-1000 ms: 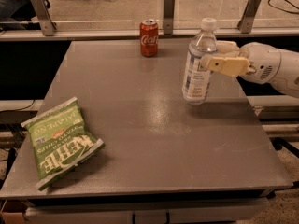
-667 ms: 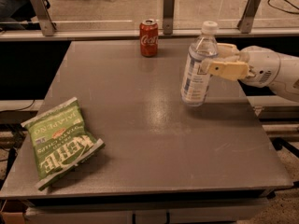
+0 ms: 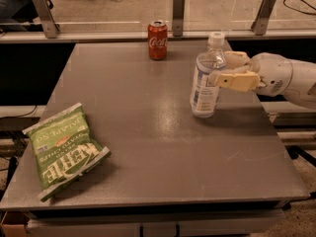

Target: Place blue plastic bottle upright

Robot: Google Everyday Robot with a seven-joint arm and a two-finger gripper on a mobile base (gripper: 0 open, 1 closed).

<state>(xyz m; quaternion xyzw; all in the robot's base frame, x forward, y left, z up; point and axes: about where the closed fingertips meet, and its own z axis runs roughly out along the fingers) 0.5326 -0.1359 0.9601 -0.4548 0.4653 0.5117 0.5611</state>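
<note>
The blue plastic bottle (image 3: 204, 85) is clear with a white cap and a pale blue-and-white label. It stands on the right half of the grey table (image 3: 148, 132), leaning slightly to the right, with its base on or just above the surface. My gripper (image 3: 217, 69) reaches in from the right edge. Its tan fingers (image 3: 236, 81) are opening around the bottle's upper body, just below the shoulder. The near finger lies across the bottle's right side and the far finger is behind it.
A red Coca-Cola can (image 3: 157, 39) stands upright at the table's far edge, left of the bottle. A green Kettle chip bag (image 3: 63, 151) lies flat at the front left. Metal posts and a rail (image 3: 178, 13) run behind the table.
The gripper and bottle have moved slightly left and down toward the table. The bottle stays between the opening fingers. Can and chip bag have not moved.
</note>
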